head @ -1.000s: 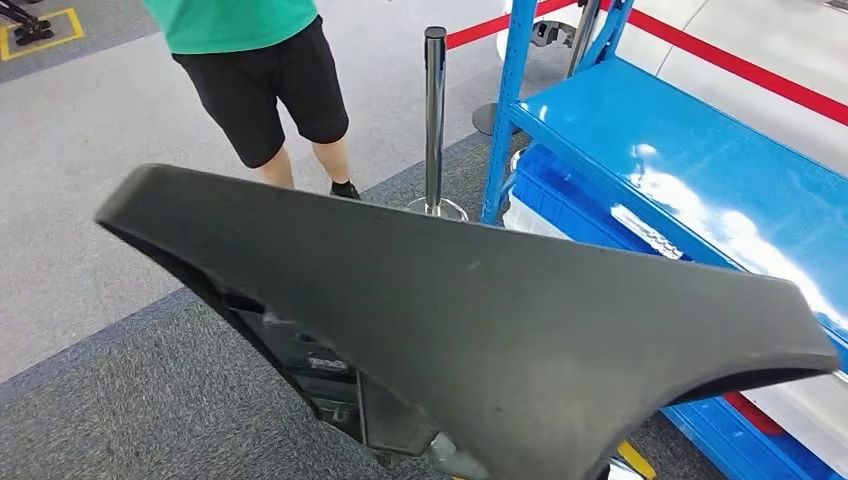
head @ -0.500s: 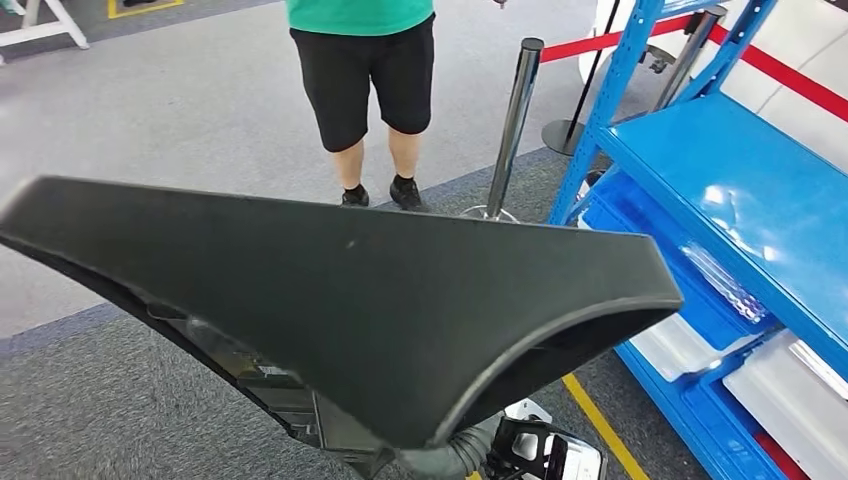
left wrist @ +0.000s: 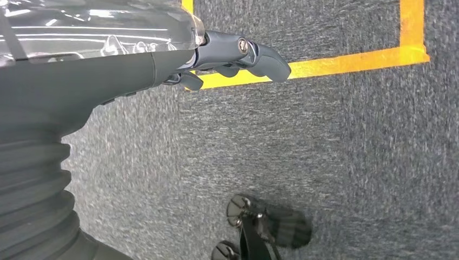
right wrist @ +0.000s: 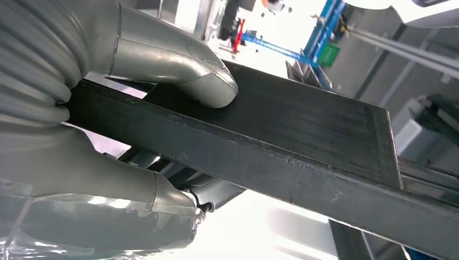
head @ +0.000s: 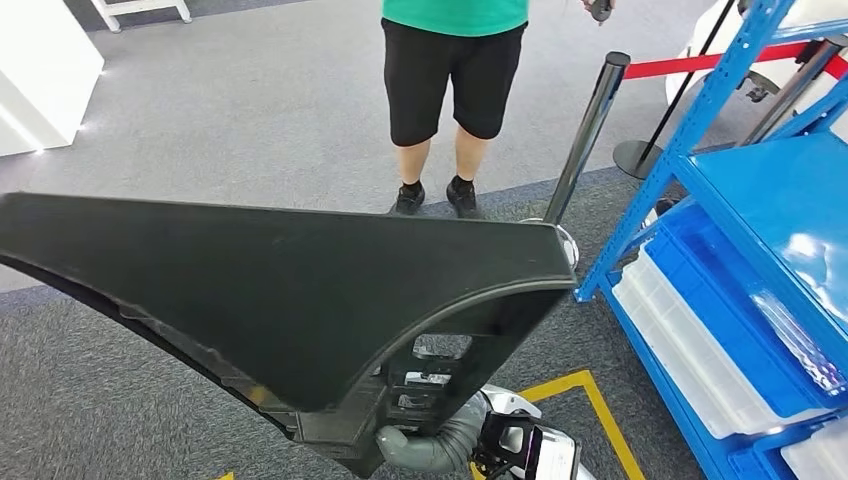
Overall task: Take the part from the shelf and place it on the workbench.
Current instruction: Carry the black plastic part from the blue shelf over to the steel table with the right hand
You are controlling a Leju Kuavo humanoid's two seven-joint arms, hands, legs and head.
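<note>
A big black moulded part (head: 300, 290), flat on top with a ribbed open underside, is carried low in front of my body and spans most of the head view. My right hand (right wrist: 108, 162) grips one edge of this part (right wrist: 303, 141), thumb on one side and fingers on the other. In the head view that hand is partly hidden under the part; its grey thumb and ribbed wrist cover (head: 430, 452) show. My left hand (left wrist: 233, 54) hangs over the grey carpet and holds nothing, its fingers loosely apart.
The blue shelf (head: 760, 200) stands at the right, with white trays (head: 700, 350) on its lower level. A person (head: 450, 80) in black shorts stands ahead beside a chrome stanchion (head: 585, 130) with a red belt (head: 660, 65). Yellow floor tape (head: 600, 400) lies below. A white cabinet (head: 40, 70) stands far left.
The whole view has swung left: shelf, stanchion and person slid to the right of the picture. The part stays in my right hand and its ribbed underside now shows.
</note>
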